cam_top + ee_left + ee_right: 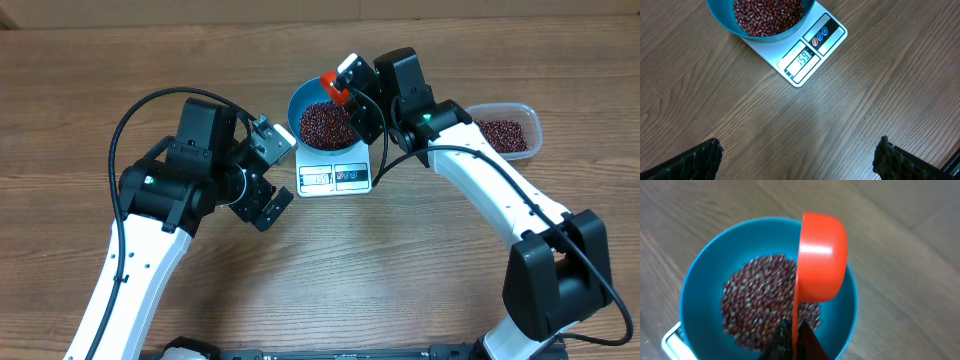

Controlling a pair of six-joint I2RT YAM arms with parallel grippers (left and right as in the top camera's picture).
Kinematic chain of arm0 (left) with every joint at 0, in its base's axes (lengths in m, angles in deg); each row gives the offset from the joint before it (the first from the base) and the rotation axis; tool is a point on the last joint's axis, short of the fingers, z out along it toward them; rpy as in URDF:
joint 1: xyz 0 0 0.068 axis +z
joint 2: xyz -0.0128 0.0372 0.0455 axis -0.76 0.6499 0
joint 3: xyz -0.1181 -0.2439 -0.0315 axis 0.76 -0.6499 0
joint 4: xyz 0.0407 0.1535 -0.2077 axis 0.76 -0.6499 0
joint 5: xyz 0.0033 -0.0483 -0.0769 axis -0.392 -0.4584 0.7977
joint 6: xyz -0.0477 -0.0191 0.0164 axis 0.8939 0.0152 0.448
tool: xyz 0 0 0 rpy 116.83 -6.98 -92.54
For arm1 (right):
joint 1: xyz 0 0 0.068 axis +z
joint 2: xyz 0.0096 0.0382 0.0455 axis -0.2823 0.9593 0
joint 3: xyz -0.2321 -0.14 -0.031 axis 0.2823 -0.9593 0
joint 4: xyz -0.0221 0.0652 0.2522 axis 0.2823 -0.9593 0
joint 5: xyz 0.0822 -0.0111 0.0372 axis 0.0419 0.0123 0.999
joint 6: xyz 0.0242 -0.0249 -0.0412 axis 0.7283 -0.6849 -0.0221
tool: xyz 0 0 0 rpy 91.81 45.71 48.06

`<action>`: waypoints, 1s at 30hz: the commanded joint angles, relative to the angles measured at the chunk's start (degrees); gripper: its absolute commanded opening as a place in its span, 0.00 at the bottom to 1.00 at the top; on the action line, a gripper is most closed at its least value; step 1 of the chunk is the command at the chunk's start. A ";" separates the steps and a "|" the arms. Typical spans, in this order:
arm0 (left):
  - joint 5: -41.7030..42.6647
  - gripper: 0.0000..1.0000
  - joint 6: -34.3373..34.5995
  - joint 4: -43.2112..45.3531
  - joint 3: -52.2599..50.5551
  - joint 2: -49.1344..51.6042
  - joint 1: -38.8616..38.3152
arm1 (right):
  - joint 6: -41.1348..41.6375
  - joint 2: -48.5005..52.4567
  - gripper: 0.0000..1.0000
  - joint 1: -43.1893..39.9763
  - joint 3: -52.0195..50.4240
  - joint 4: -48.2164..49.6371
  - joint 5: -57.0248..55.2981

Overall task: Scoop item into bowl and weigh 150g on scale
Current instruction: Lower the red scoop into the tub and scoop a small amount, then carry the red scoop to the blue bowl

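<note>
The blue bowl (300, 105) stands on the white scale (335, 177) and holds a pile of red-brown beans (326, 124). My right gripper (352, 95) is shut on the handle of a red scoop (333, 87), which hangs tilted over the bowl's far rim. In the right wrist view the scoop (821, 255) is turned on its side above the beans (757, 300), its handle pinched in the gripper (795, 335). My left gripper (275, 172) stands open and empty left of the scale. Its fingertips (705, 157) frame bare wood. The scale's display (801, 60) appears to read 159.
A clear rounded tub (530, 118) with more beans (500, 134) sits at the right, behind my right arm. The scale's front edge with its buttons (819, 36) faces the front of the table. Wooden tabletop (80, 110) surrounds everything.
</note>
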 commanded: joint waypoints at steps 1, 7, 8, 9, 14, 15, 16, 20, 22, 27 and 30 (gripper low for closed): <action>0.42 1.00 -0.68 0.02 -0.11 0.24 0.24 | -0.31 1.20 0.04 0.33 0.13 1.29 -1.84; 0.42 1.00 -0.68 0.02 -0.11 0.24 0.24 | -0.33 3.72 0.04 0.61 0.13 0.37 -1.86; 0.42 1.00 -0.68 0.02 -0.11 0.24 0.24 | -0.31 3.74 0.04 0.83 0.13 0.24 -1.86; 0.42 1.00 -0.68 0.02 -0.11 0.24 0.24 | -0.33 3.74 0.04 1.07 0.13 0.31 -1.88; 0.39 1.00 -0.68 0.02 -0.11 0.24 0.24 | -0.33 4.79 0.04 1.09 0.13 0.20 -1.92; 0.42 1.00 -0.68 0.02 -0.11 0.24 0.24 | -0.33 5.14 0.04 1.09 0.13 0.24 -1.92; 0.42 1.00 -0.68 0.02 -0.11 0.24 0.24 | -0.33 5.84 0.04 1.09 0.13 0.26 -2.16; 0.42 1.00 -0.68 0.02 -0.11 0.24 0.24 | -0.42 6.97 0.04 1.62 0.13 0.22 -5.14; 0.39 1.00 -0.68 0.02 -0.11 0.24 0.24 | -2.08 6.97 0.04 2.29 0.13 0.13 -5.53; 0.42 1.00 -0.68 0.02 -0.11 0.24 0.24 | -2.84 6.99 0.04 4.57 0.13 -1.51 -5.79; 0.42 1.00 -0.68 0.00 -0.11 0.24 0.24 | -0.55 6.99 0.04 5.11 0.13 -2.47 -5.40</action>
